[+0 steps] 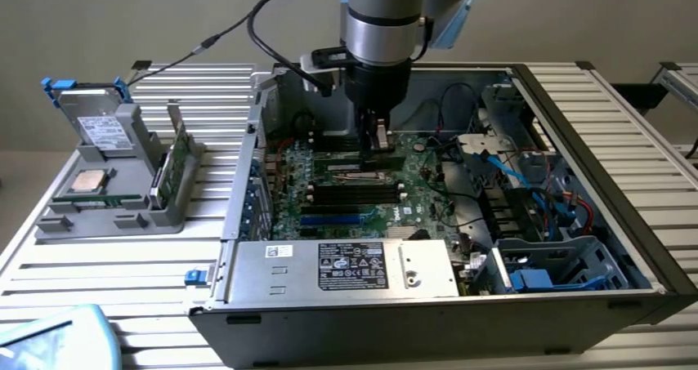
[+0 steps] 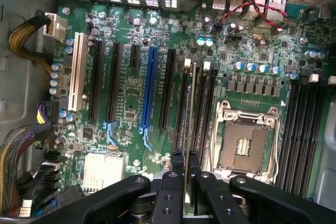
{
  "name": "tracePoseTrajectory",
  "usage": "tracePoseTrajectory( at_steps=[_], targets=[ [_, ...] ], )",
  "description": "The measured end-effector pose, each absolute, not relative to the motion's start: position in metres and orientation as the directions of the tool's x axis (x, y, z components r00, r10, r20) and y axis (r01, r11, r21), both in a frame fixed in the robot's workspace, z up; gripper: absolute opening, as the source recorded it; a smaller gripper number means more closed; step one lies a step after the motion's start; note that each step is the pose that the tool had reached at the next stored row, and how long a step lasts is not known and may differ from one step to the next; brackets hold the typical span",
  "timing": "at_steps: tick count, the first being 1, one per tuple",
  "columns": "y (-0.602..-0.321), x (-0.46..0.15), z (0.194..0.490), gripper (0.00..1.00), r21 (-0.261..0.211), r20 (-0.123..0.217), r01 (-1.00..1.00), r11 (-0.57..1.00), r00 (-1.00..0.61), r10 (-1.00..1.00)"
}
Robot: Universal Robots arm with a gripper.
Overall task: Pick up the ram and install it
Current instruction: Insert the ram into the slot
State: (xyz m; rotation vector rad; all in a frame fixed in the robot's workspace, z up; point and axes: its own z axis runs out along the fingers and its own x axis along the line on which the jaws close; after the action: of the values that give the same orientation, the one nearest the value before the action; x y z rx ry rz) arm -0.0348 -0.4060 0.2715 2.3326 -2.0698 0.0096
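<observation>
The claw (image 2: 185,158) is clamping the ram (image 2: 191,108) by its broad faces, low over the motherboard (image 2: 126,108) inside the open case (image 1: 610,133). The stick is lying edge-on, its long axis running parallel to the black memory slots (image 2: 202,114) beside the processor socket (image 2: 244,142), with its contact edge facing the board. Whether it is seated yet I cannot tell. Doing this well probably means holding the stick square to the slot and pressing evenly, without tilting. In the exterior view, the grey holder (image 1: 120,202) is sitting at nine o'clock from the claw.
</observation>
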Motion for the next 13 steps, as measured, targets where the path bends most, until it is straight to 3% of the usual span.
tracePoseTrajectory(
  at_steps=[13],
  targets=[
    [-0.407, -0.035, 0.249, 0.14, 0.014, 0.023, -0.993, -0.117, 0.118, -0.993]
  ],
)
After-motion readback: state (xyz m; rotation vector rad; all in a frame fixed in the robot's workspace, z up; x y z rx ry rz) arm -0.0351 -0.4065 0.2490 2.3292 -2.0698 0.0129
